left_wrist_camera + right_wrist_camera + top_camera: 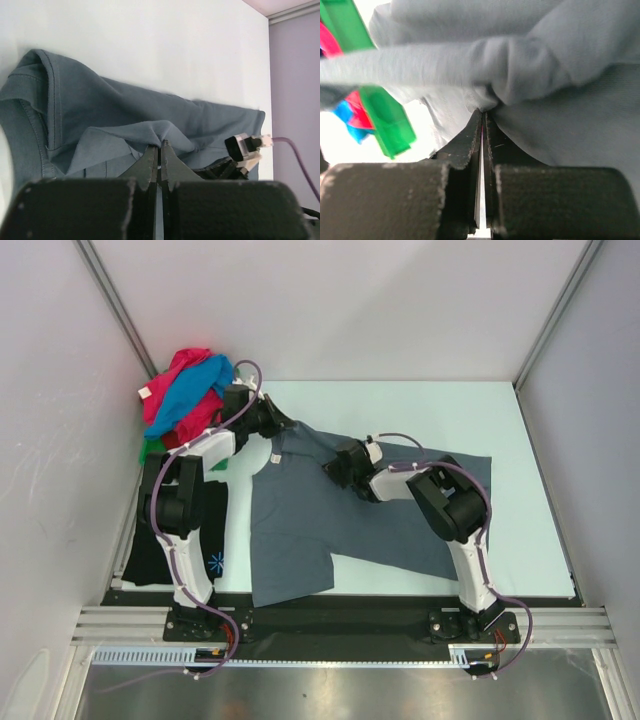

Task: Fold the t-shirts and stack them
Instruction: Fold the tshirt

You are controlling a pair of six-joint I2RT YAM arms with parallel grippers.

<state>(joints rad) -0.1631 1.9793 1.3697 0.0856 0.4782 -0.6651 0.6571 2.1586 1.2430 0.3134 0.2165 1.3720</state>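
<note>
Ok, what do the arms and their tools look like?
The left arm and right arm are black with white covers, a purple cable looped along each. The left tool and right tool each have two dark, tapered fingers.

No words, numbers or brand names can be read anywhere. The black t-shirt (pixel 142 552) at the left edge carries a small blue-white print (pixel 215 562), perhaps a star or snowflake shape, too small to tell whether it holds any letters. A small white tag (pixel 146 392) shows on the pink t-shirt (pixel 185 365) in the far corner; nothing on it is legible.
</note>
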